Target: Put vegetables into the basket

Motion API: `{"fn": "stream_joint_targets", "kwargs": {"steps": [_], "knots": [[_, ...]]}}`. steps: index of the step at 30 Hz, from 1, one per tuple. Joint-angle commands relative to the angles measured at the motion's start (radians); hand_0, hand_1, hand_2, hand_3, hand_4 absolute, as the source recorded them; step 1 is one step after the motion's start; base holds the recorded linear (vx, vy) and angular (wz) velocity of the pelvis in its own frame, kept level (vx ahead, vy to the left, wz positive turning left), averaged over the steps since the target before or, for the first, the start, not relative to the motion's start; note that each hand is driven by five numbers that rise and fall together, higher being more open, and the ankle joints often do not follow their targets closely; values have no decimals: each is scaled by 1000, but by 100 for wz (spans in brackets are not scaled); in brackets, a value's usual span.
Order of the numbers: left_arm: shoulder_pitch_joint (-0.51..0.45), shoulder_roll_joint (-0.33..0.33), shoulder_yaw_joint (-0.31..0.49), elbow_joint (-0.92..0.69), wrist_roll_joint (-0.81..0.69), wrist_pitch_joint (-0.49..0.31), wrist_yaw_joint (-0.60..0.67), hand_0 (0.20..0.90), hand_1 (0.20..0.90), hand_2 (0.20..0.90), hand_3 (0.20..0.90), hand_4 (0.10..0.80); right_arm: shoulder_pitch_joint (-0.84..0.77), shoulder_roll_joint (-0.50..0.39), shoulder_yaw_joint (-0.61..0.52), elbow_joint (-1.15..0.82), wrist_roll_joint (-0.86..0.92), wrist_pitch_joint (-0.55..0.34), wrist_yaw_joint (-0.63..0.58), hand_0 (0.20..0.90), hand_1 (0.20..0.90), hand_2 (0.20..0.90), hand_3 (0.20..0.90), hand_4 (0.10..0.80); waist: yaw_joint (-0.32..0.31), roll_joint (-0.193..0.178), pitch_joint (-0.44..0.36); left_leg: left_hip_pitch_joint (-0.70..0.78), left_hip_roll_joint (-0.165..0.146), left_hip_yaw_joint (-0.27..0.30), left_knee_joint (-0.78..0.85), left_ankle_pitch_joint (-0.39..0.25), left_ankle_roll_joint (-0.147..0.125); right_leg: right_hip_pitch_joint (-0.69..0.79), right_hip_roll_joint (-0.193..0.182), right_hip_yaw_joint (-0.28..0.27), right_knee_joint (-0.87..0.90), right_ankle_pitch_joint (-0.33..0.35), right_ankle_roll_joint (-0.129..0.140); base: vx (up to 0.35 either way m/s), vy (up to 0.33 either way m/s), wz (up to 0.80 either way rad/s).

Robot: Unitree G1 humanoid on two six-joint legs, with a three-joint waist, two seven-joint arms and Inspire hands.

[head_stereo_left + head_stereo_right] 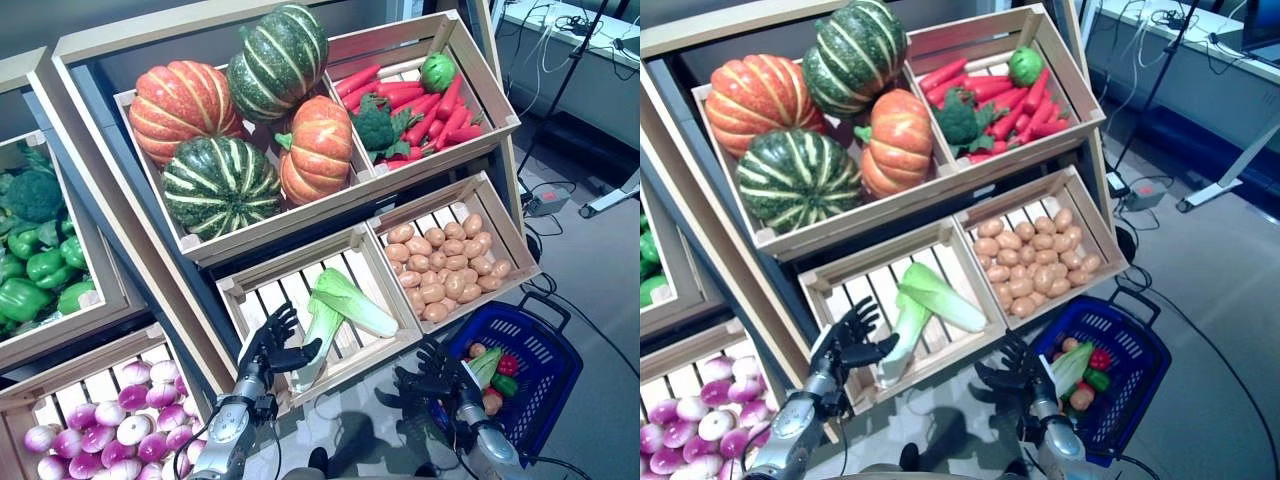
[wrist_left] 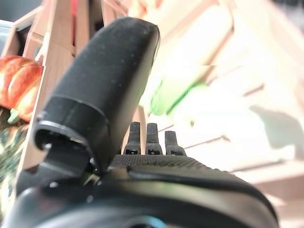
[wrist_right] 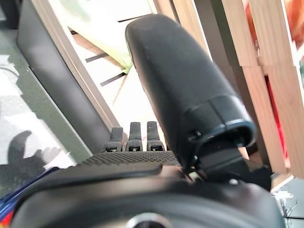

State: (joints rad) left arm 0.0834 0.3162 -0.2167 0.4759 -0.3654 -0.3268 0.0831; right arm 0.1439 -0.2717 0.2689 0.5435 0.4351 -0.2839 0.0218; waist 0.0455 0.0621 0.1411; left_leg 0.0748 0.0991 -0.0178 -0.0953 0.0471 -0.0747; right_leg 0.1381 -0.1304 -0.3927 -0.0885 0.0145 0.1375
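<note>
Bright, even light from above fills the head views, and the shelf (image 1: 150,27) recess under the upper crates at nine o'clock is dark. In the left wrist view, glare bleaches the cabbage (image 2: 190,90) at one o'clock, with its soft shadow at three.

No readable text, no labels, no numbers, no signs on crates, basket or vegetables

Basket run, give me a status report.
Both hands open: left hand beside cabbages, right hand empty by blue basket. Basket partly filled. Nothing blocking.
</note>
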Motion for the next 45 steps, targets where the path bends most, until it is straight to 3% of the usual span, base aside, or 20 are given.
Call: {"fn": "stream_joint_targets", "kwargs": {"steps": [1,2,7,11,18,24,33,34,45], "knots": [[-84,85,32,-70,140,-94,132,900,900,900,900,800,-55,-14,-18,-113,-22,-66,28,900,900,900,900,800,16,-60,5,-1,-23,82,43,23,2,-31,-69,82,80,46,-43,-16,86,6],[-92,83,28,-42,157,-58,175,900,900,900,900,800,-57,-24,-16,-115,-32,-72,28,900,900,900,900,800,12,-59,20,-22,-27,80,83,16,0,-46,-74,84,104,40,-50,-21,88,5],[-129,75,15,9,195,-29,255,900,900,900,900,800,-71,-56,-4,-139,-59,-86,27,900,900,900,900,800,2,-60,66,-101,-32,82,226,-12,-1,-116,-84,86,246,-11,-69,-50,82,15],[-184,91,-4,42,256,7,322,900,900,900,900,800,-79,-79,11,-161,-16,-85,46,900,900,900,900,800,-17,-80,125,-219,-17,101,428,-72,3,-241,-103,121,444,-72,-82,-77,38,22],[-277,99,-30,78,237,17,397,900,900,900,900,800,-116,-104,26,-149,23,-96,68,900,900,900,900,800,-39,-89,185,-394,3,111,632,-138,14,-417,-119,170,653,-128,-91,-101,50,-13],[-351,107,-35,100,218,9,446,900,900,900,900,800,-165,-136,41,-147,34,-83,61,900,900,900,900,800,-57,-93,212,-534,26,116,805,-206,27,-585,-143,224,852,-192,-89,-80,53,-9],[-401,125,-18,132,185,17,493,900,900,900,900,800,-187,-168,42,-148,54,-52,60,900,900,900,900,800,-78,-88,216,-660,53,100,951,-267,22,-739,-157,270,997,-236,-82,-20,40,-6],[-408,125,-17,138,176,17,495,900,900,900,900,800,-190,-172,40,-147,61,-44,60,900,900,900,900,800,-80,-86,220,-672,57,93,996,-309,17,-759,-157,284,1041,-270,-73,40,48,-9],[-480,157,-1,165,86,19,477,900,900,900,900,800,-222,-205,48,-142,62,-9,67,900,900,900,900,800,-98,-81,232,-794,73,68,1113,-350,13,-894,-148,320,1149,-309,-70,-19,40,-4]]}}
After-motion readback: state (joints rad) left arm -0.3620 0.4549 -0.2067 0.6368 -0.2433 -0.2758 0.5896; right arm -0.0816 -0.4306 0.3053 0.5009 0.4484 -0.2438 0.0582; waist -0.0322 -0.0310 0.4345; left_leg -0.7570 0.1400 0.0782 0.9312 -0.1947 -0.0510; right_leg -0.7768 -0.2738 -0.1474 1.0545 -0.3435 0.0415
